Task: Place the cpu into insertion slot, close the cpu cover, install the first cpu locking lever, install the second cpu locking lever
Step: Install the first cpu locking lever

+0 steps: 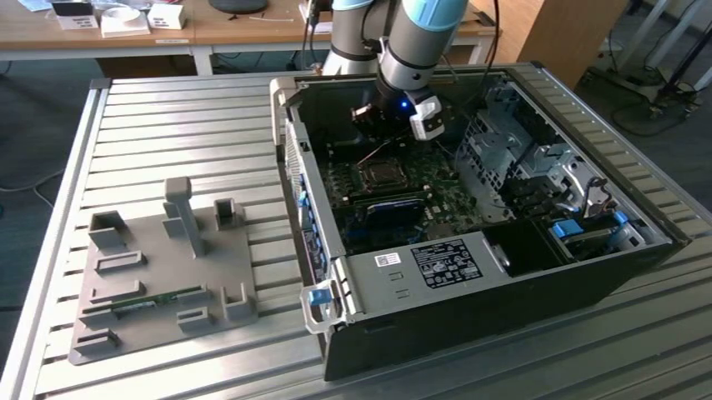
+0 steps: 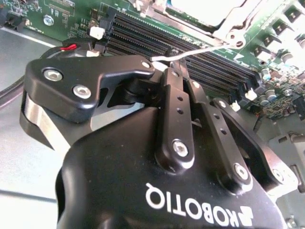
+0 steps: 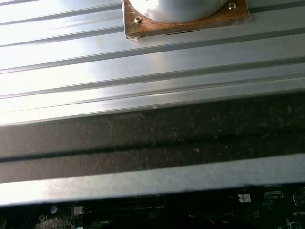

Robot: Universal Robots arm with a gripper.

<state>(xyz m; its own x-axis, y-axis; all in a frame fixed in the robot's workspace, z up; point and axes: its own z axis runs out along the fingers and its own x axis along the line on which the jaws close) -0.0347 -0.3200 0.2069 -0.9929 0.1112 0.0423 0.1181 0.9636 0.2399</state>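
- Gripper (image 2: pixel 156 67), nearest the lens in the second wrist view, is hanging inside the open computer case (image 1: pixel 506 304). Its black fingers (image 2: pixel 177 95) are drawn together and are empty, near the free end of a thin silvery locking lever (image 2: pixel 200 50).
- From the fingertips, the locking lever is slanting away toward a corner of the socket, raised off the board.
- Just beyond the fingertips, the cpu (image 2: pixel 200 7) is sitting in its socket, and the cpu cover (image 2: pixel 228 26) is lying down around it.
- Beneath the gripper, the motherboard (image 1: pixel 389 200) is covering the case floor, with rows of black memory slots (image 2: pixel 143 33) running directly under the fingertips.
- Beside the gripper, a metal drive cage (image 1: pixel 501 150) is occupying one side of the case. A grey box (image 1: pixel 428 267) bearing labels is sitting farther off, at the end of the case.
- Outside the case and well apart from the gripper, a grey fixture tray (image 1: pixel 156 333) is resting on the slatted table (image 1: pixel 167 125) and is carrying a green memory stick (image 1: pixel 145 302) in one recess.
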